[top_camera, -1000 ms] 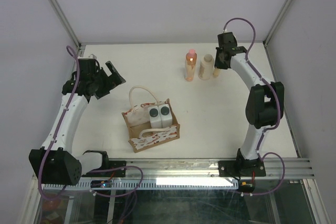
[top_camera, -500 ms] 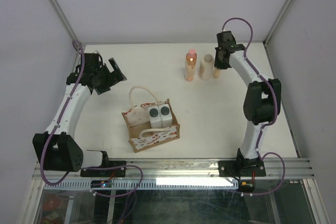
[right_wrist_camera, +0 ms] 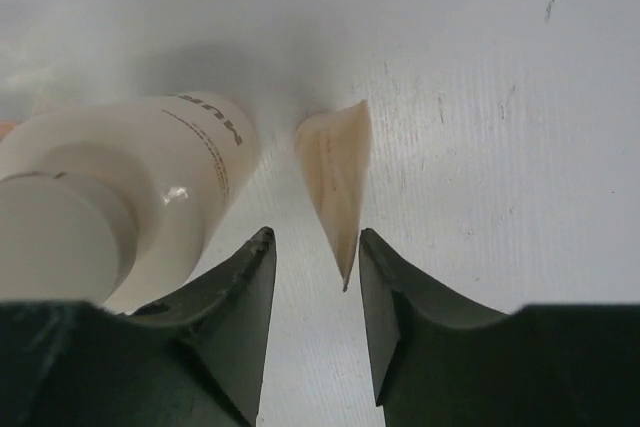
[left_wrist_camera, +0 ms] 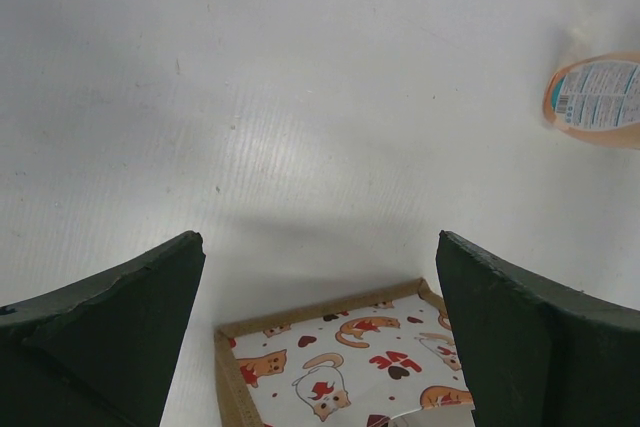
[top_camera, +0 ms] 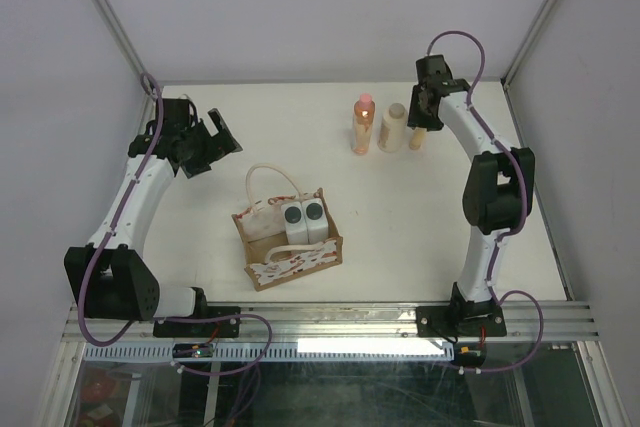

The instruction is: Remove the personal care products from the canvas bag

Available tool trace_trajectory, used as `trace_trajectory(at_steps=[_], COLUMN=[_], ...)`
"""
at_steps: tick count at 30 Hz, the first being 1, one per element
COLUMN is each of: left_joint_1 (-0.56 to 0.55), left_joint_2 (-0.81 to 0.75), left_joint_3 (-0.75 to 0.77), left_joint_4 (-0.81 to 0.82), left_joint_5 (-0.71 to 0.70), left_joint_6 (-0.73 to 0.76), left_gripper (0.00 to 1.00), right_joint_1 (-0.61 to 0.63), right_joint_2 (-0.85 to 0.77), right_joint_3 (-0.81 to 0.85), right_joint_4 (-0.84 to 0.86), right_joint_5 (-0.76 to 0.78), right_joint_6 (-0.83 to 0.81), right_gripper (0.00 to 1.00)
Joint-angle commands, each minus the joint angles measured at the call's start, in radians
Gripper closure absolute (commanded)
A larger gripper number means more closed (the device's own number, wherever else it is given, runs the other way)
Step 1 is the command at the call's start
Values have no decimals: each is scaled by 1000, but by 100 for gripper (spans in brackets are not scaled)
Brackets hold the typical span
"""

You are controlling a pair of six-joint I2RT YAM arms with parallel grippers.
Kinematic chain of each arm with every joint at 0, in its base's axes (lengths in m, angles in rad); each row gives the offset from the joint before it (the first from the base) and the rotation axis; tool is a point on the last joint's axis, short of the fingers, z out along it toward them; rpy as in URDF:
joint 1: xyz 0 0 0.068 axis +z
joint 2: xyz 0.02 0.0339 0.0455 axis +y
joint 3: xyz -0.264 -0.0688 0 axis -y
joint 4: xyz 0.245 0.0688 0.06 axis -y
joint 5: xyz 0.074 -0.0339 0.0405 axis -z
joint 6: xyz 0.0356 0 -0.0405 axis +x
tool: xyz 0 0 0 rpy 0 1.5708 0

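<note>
The canvas bag [top_camera: 290, 252] stands at the table's middle front, with two white bottles with dark grey caps [top_camera: 304, 215] upright inside it. The orange bottle with a pink cap [top_camera: 363, 125] and the beige bottle [top_camera: 391, 128] stand at the back right. A slim beige tube [top_camera: 416, 138] stands just right of the beige bottle. My right gripper [top_camera: 421, 117] hovers over this tube, open. In the right wrist view [right_wrist_camera: 313, 247] the tube's flat tip [right_wrist_camera: 336, 182] lies between the jaws without touching them, with the beige bottle [right_wrist_camera: 130, 202] to its left. My left gripper [top_camera: 212, 142] is open and empty, left of the bag.
The bag's rope handles [top_camera: 268, 175] loop up toward the back left. The left wrist view shows the bag's cat-print panel [left_wrist_camera: 340, 357] low between the fingers and the orange bottle [left_wrist_camera: 595, 97] at the right edge. Enclosure walls stand close at the left, the back and the right.
My left gripper has swung a little toward the back of the table. My right gripper has started to open.
</note>
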Motion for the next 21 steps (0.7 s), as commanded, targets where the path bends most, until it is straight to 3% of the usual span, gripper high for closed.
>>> trace_trajectory(at_steps=[1, 3, 9, 21], left_joint_1=[-6, -6, -7, -7], left_joint_2=[-20, -31, -56, -173], left_joint_3=[36, 31, 16, -49], left_joint_4=[44, 44, 44, 35], left_joint_5=[10, 10, 16, 70], left_joint_6=[31, 33, 33, -25], left_gripper=[1, 1, 1, 1], right_joint_1=[-6, -7, -7, 38], right_joint_2=[-4, -14, -124, -459], right_joint_3=[75, 86, 14, -272], right_joint_4=[-18, -33, -53, -12], right_joint_5=[-19, -17, -18, -315], right_joint_6=[7, 10, 14, 39], right_gripper=[51, 46, 44, 40])
